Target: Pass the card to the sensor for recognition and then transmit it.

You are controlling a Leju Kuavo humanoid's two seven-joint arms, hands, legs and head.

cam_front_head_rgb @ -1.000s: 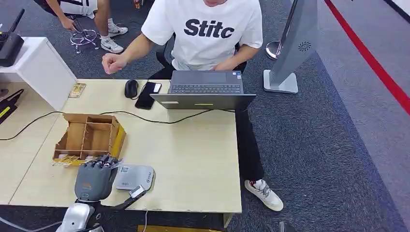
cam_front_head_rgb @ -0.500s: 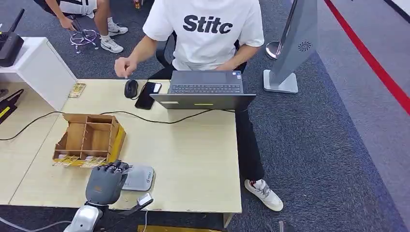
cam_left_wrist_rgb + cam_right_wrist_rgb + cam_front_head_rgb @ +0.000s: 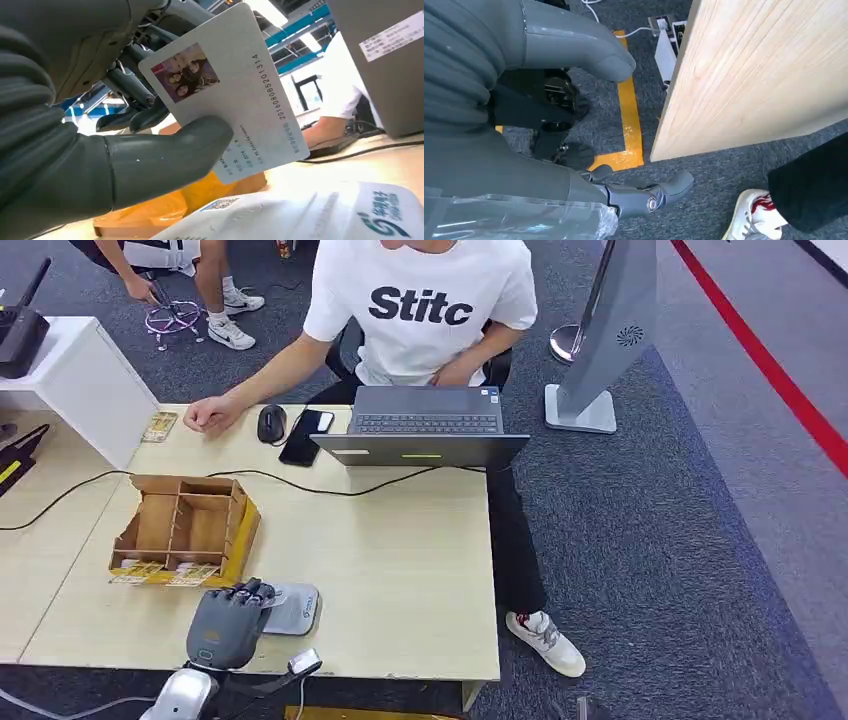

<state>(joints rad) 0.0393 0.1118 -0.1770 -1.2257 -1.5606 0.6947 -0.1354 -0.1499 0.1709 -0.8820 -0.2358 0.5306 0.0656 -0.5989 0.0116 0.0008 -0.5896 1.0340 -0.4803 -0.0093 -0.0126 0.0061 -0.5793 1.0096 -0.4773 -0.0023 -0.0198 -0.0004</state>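
Observation:
My left hand (image 3: 228, 623) hovers over the near end of the grey card sensor (image 3: 295, 608) at the table's front edge. In the left wrist view the thumb (image 3: 165, 157) and dark fingers pinch a white card (image 3: 235, 95) with a small photo and printed numbers, held tilted just above the sensor's white top (image 3: 320, 215). My right hand (image 3: 574, 165) hangs beside the table's wooden edge (image 3: 744, 75) over the carpet, fingers apart with nothing in them.
A wooden compartment box (image 3: 185, 525) with cards stands just behind the sensor. A person in a white shirt (image 3: 420, 305) sits at a laptop (image 3: 425, 425) across the table, one hand resting near a mouse (image 3: 271, 423) and phone (image 3: 306, 435). A black cable (image 3: 300, 483) crosses the table.
My left hand has slid right along the front edge, covering more of the sensor. The person's raised fist has come down onto the table at the far left.

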